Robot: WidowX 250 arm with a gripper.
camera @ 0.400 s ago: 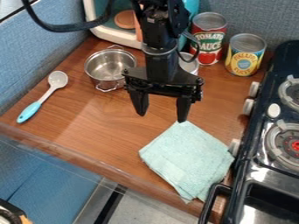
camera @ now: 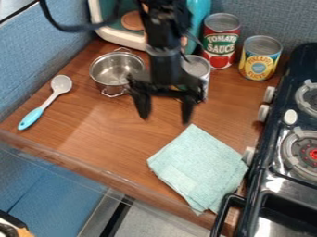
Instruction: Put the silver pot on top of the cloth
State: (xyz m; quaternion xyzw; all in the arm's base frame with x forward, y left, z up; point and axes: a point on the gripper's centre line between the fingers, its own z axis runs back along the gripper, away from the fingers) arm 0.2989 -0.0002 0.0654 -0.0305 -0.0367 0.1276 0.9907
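Wood-grain counter (camera: 93,134) runs between a blue padded wall at left and a black stove (camera: 266,185) at right. Near the center, the robot's black gripper (camera: 165,118) hangs with its two fingers spread apart and nothing between them. The silver pot (camera: 116,71), upright and uncovered, is at the upper left of the frame, up and to the left of the fingertips, so the coming grasp calls for a move that way and then down to the rim. Its two small wire handles sit on the far and near sides. The folded pale green cloth (camera: 198,169) lies at the lower right, on the opposite side of the gripper from the pot. A metal-topped can (camera: 198,69) stands just right of the arm and could be bumped if the gripper swings wide; a red can (camera: 221,44) and a yellow can (camera: 260,60) stand beyond. A blue-handled spoon (camera: 31,118) lies left of the pot, apart from it.
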